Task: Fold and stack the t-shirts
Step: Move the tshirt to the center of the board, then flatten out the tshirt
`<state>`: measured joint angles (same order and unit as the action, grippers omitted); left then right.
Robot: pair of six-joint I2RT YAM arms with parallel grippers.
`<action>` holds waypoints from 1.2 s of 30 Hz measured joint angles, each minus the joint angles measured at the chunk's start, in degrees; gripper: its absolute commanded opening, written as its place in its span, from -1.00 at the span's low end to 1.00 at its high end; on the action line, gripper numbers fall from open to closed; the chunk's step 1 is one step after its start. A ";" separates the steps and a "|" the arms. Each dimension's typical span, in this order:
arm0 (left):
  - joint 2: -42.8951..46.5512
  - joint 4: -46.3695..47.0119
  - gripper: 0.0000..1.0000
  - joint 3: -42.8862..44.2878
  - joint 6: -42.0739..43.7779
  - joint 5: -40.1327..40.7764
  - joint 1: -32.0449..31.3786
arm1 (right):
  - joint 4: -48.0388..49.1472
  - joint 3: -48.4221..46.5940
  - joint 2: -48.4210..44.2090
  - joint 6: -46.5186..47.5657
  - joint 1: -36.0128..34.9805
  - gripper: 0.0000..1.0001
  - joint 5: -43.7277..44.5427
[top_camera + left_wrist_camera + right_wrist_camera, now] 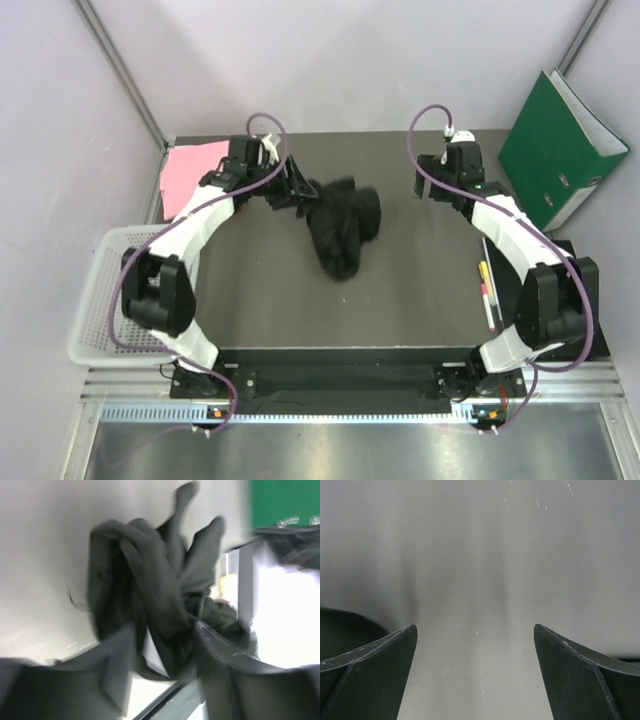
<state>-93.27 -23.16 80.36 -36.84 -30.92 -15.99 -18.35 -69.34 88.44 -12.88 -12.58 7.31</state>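
A: Two grippers, one garment within reach. Left gripper (297, 190), state?

B: Black t-shirt (340, 225) bunched between its blurred fingers (220, 680). Clamped or loose: cannot tell.

A: Right gripper (474, 627)?

B: Jaws wide apart, nothing between them, over the table (400, 290).

A: Location of items?

B: Black t-shirt: crumpled in the air, over centre of table, touching left gripper, well apart from right. Light pink t-shirt (190, 168): far-left corner, behind the left arm.

A: Handling?

B: Soft, light, limp. Likely to sag and bunch rather than slip. Best taken, by my judgement, at a hem or shoulder edge, one corner per gripper, then spread flat for folding.
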 measured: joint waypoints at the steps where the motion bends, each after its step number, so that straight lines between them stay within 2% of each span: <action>1: -1.36 -1.51 0.90 -0.26 0.96 0.61 0.20 | 0.00 0.00 -0.55 0.24 0.00 0.99 -0.04; 2: -3.74 -4.04 0.96 -0.26 1.79 1.53 0.42 | -0.02 0.00 -1.05 0.37 0.00 0.99 -0.07; 7: -12.87 -16.15 0.97 -0.35 5.40 9.97 0.94 | -0.07 0.02 -3.39 0.85 0.00 1.00 -2.08; 9: -13.00 -19.17 0.97 -0.44 6.29 13.38 1.01 | 0.17 0.22 -3.87 0.79 0.00 0.99 -3.58; 14: -8.39 -17.99 0.86 -0.33 7.13 17.14 1.01 | 0.83 1.46 -3.93 -0.22 -0.20 0.99 -5.66; 18: -8.76 -16.61 0.68 1.57 7.19 16.50 1.01 | 1.18 1.51 -3.63 -1.31 -0.90 0.99 -7.13; 19: -9.57 -16.28 0.54 2.10 7.17 15.91 1.01 | 1.25 1.51 -3.50 -1.55 -1.09 0.99 -7.37; 21: -11.39 -15.54 0.50 2.58 6.99 14.49 1.01 | 1.25 1.51 -3.30 -1.90 -1.29 0.99 -7.67; 24: -13.79 -15.02 0.55 2.49 6.95 11.96 1.01 | 1.44 1.51 -3.06 -2.23 -1.31 0.99 -7.85; 29: -13.70 -14.86 0.76 2.43 6.91 8.66 1.01 | 1.64 1.57 -2.71 -2.36 -1.31 0.99 -7.89; 36: -8.15 -15.06 0.73 -0.63 7.67 5.33 0.90 | 2.56 2.89 -2.54 -2.78 -1.31 0.99 -8.48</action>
<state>-101.43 -38.22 79.72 -29.17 -25.58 -15.09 -15.79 -66.46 85.91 -15.66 -13.89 -1.17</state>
